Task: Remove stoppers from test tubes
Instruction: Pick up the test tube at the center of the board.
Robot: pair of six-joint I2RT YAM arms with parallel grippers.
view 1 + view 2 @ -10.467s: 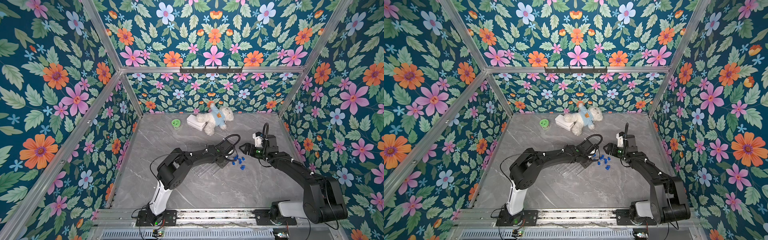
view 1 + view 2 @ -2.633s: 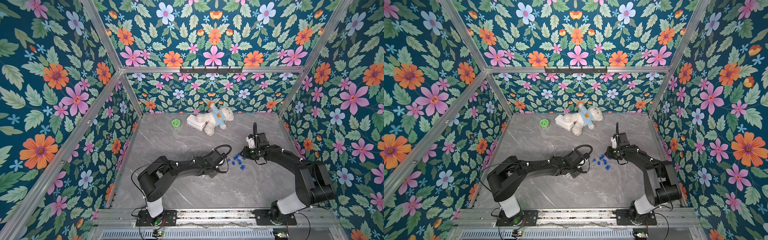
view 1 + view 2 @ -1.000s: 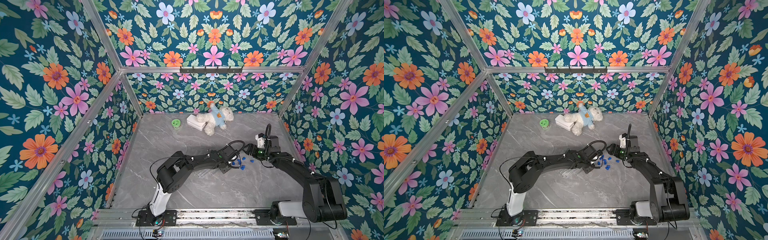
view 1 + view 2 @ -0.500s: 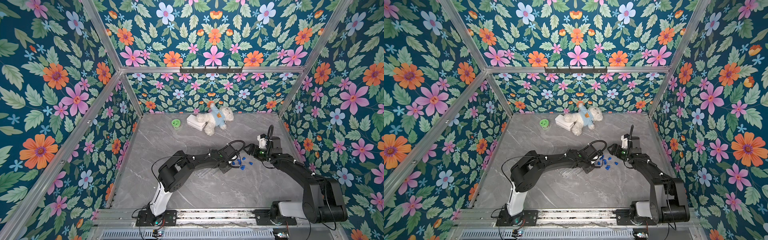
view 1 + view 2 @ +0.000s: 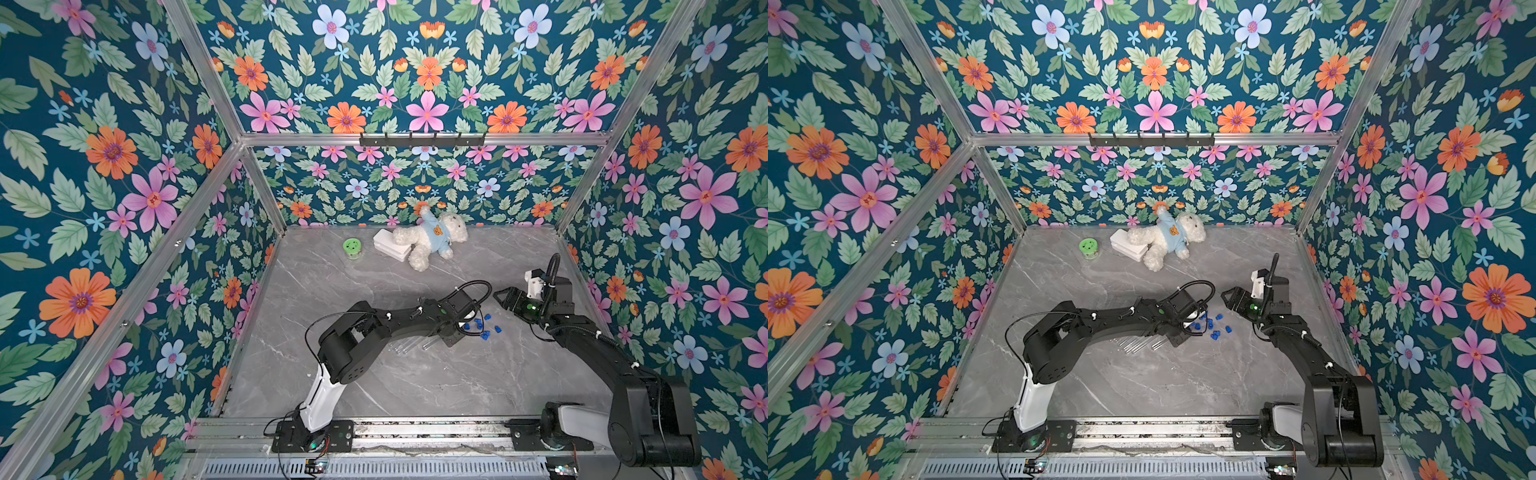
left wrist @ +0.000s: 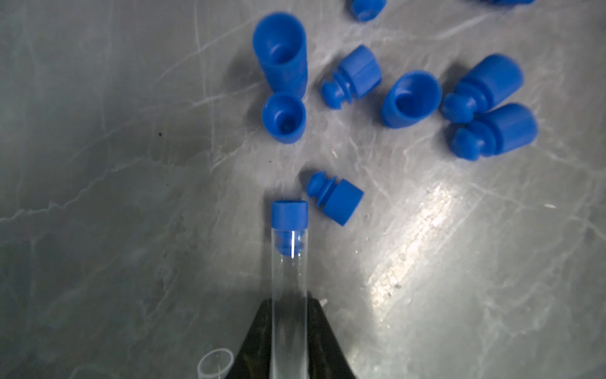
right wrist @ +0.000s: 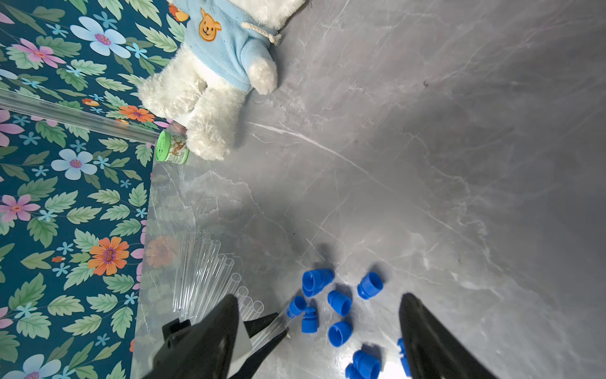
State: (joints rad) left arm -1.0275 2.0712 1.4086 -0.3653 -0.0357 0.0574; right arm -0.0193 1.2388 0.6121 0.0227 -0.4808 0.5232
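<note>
- Two hands met right of the middle of the grey worktop [image 5: 415, 386].
- Left hand [image 6: 290, 302] was clamped shut on one test tube [image 6: 288, 279], whose blue stopper [image 6: 289, 215] sat in its mouth.
- Right hand [image 7: 318, 297] stood wide open, holding nothing, above the loose stoppers [image 7: 339, 302].
- Those stoppers lay scattered just past the held tube's capped end.
- Empty tubes [image 7: 210, 272] lay side by side nearer the worktop's middle.
</note>
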